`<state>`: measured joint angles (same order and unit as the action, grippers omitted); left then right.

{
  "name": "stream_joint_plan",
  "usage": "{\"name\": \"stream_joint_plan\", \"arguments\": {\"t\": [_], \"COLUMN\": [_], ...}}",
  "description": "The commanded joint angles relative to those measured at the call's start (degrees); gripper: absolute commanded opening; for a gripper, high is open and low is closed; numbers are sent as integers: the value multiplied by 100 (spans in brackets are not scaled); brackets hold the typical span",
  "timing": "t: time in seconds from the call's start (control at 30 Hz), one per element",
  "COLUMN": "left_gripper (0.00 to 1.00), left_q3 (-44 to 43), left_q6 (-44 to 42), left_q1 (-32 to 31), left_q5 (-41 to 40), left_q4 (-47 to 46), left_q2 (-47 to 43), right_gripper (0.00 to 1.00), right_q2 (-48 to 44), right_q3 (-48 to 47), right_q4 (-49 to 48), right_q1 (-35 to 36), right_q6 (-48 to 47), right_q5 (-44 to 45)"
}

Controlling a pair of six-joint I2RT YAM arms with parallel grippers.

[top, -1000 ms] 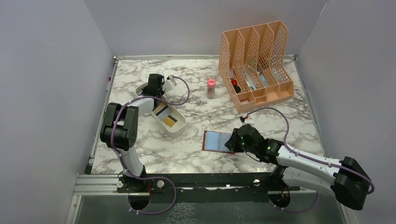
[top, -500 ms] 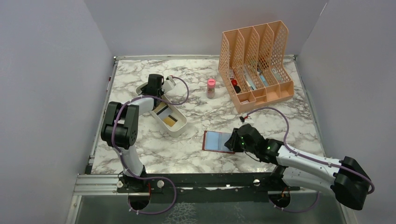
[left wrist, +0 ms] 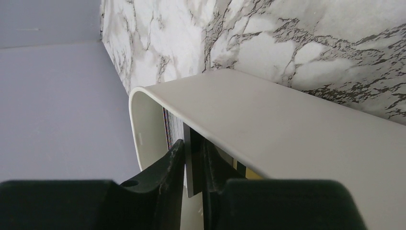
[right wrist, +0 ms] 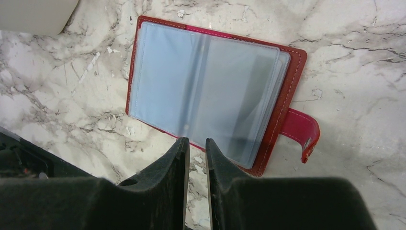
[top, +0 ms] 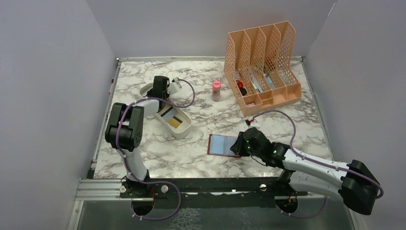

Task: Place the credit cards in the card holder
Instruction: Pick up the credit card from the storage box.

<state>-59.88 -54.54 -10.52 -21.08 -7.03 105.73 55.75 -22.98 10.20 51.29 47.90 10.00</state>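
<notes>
A white oblong tray (top: 184, 130) at the left holds cards, among them a yellow one (top: 175, 122). My left gripper (top: 160, 91) is down at the tray's far end, closing on a dark, white-edged card (left wrist: 195, 165) that stands on edge just inside the tray's wall (left wrist: 287, 124). The red card holder (top: 222, 144) lies open on the marble, its clear sleeves (right wrist: 206, 91) empty and its clasp tab (right wrist: 304, 132) to the right. My right gripper (right wrist: 196, 143) sits at the holder's near edge, slightly open with nothing between the fingers.
A peach mesh file organiser (top: 262, 67) with small items stands at the back right. A pink-capped bottle (top: 216, 90) stands between it and the tray. Grey walls close in the left, back and right sides.
My left gripper has edged slightly to the right at the tray's far end, and the tray has shifted a little with it. The right arm and card holder have not moved.
</notes>
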Motion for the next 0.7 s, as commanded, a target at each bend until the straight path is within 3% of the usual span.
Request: {"name": "stream_joint_plan", "arguments": {"t": [0.0, 0.53, 0.67], "left_gripper": [17, 16, 0], "left_q3": [-34, -352, -484], "left_q6": [-146, -252, -172], "left_q1": [-2, -2, -7], "left_q5": [-237, -332, -287], "left_q4": [-183, 109, 347], "left_q2": [-7, -150, -220], "right_gripper": [24, 24, 24], "right_q2": [50, -16, -32], "right_q3": [-21, 6, 21], "right_q4": [-143, -133, -138], "right_q1": [13, 13, 13], "right_q6": [-95, -62, -63], "right_q5": [77, 56, 61]}}
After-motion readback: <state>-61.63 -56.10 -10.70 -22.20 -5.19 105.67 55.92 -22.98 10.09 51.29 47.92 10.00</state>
